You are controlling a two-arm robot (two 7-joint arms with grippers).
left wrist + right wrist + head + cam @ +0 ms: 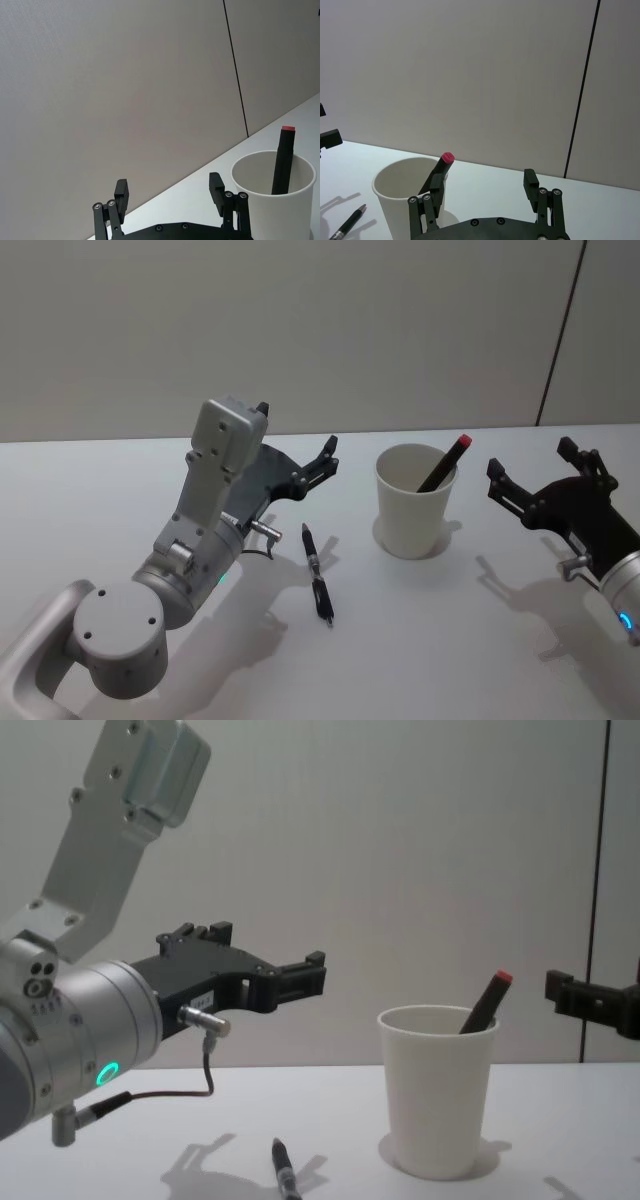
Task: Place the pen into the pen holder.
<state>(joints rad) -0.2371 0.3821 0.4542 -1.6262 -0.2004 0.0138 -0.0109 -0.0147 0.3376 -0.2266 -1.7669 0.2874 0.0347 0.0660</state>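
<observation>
Your pen (318,585) lies flat on the table (450,650), between the left gripper (297,435) and the cup (410,525), touching neither. Both that gripper and the right gripper (530,458) hover spread wide and empty. Come in off-centre and you could knock the light cup over or jam against the red-capped pen (447,462) standing inside it.

Red-capped pen (447,462): lower half hidden inside pen holder (413,522); black pen (284,1170) cropped in chest view.

**Silver arms, black tools**

The left arm (200,515) has silver-grey rounded housings with small screw holes. It has a green lit ring (106,1072) and a thin dark cable (207,1065) on a metal plug (200,1017). The left tool (168,186) and right tool (483,182) are matt black with silvery pivot screws. The right wrist (622,585) carries a blue light (626,621).
</observation>
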